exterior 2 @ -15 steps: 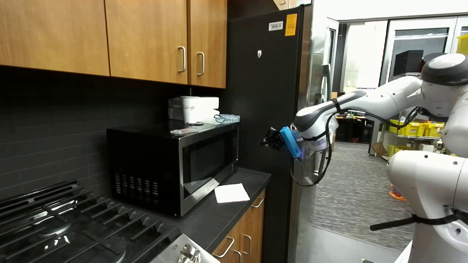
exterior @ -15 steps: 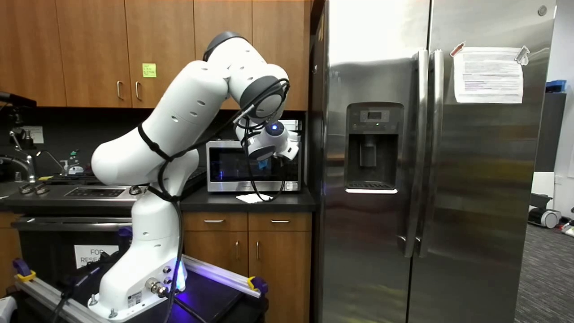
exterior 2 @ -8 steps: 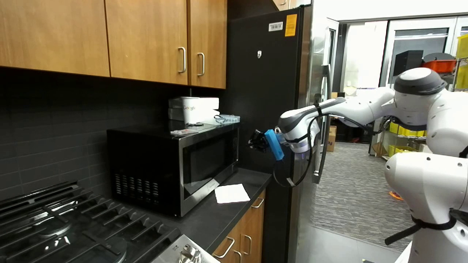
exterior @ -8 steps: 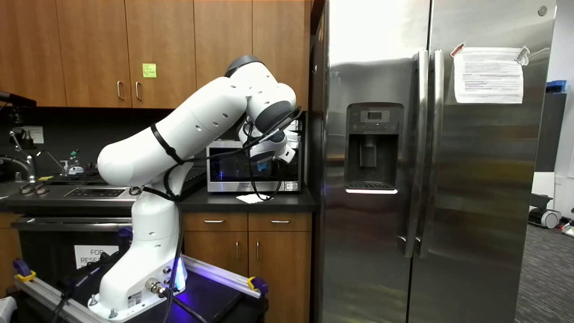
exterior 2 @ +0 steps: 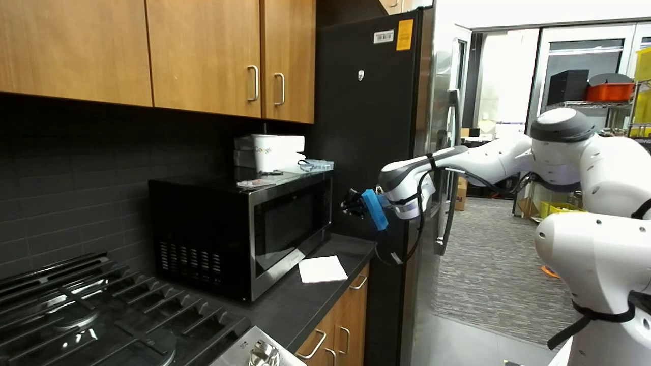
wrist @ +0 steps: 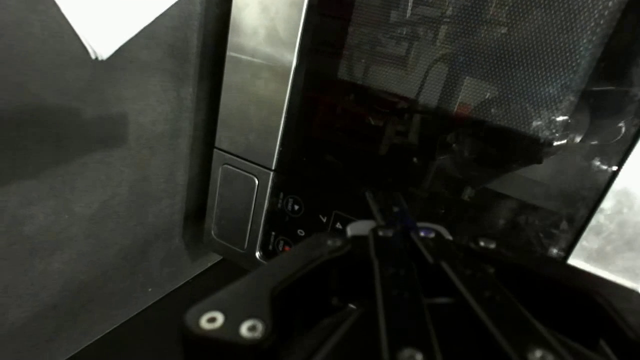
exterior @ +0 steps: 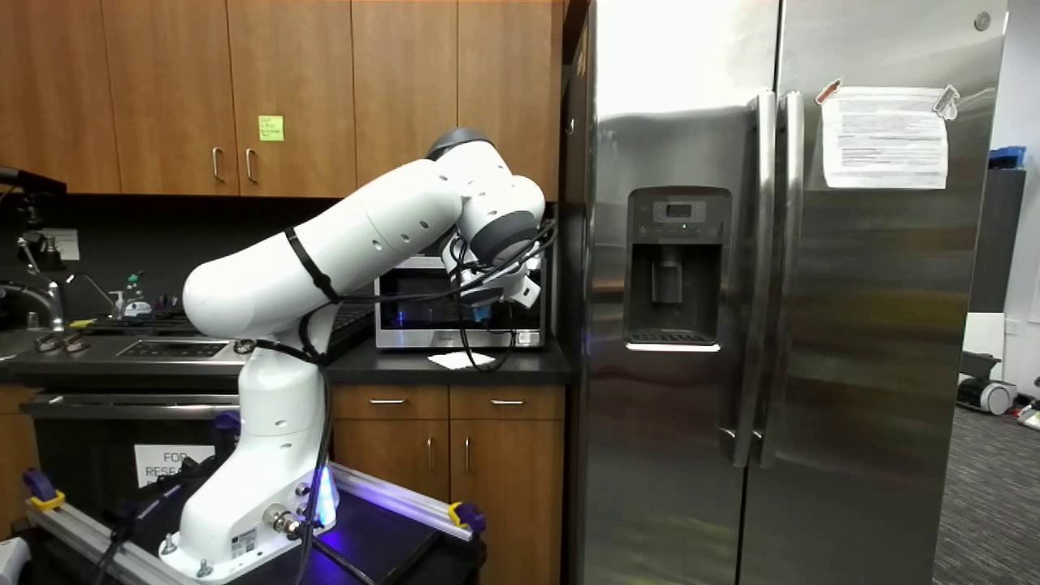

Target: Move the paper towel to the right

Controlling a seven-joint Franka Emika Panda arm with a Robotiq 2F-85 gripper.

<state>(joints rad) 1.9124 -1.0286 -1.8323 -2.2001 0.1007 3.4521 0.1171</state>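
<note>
The paper towel is a flat white square (exterior 2: 323,269) on the dark counter in front of the microwave. It also shows in an exterior view (exterior: 461,360), and its corner shows at the top left of the wrist view (wrist: 112,22). My black gripper (exterior 2: 351,204) is in the air above the counter, higher than the towel and apart from it, close to the fridge side. In the wrist view my gripper (wrist: 392,215) has its fingers together with nothing between them, pointing at the microwave's keypad end. In an exterior view the arm and cables largely hide the gripper.
The microwave (exterior 2: 290,218) stands directly behind the towel, with a white cup (exterior 2: 265,153) and boxes on top. The fridge (exterior 2: 363,127) bounds the counter on one side, the gas stove (exterior 2: 101,315) on the other. Upper cabinets (exterior 2: 203,56) hang above. A cable loop hangs below the wrist.
The arm has lowered and reached forward. My gripper has moved down and closer to the microwave, toward the space above the counter. The towel has not moved.
</note>
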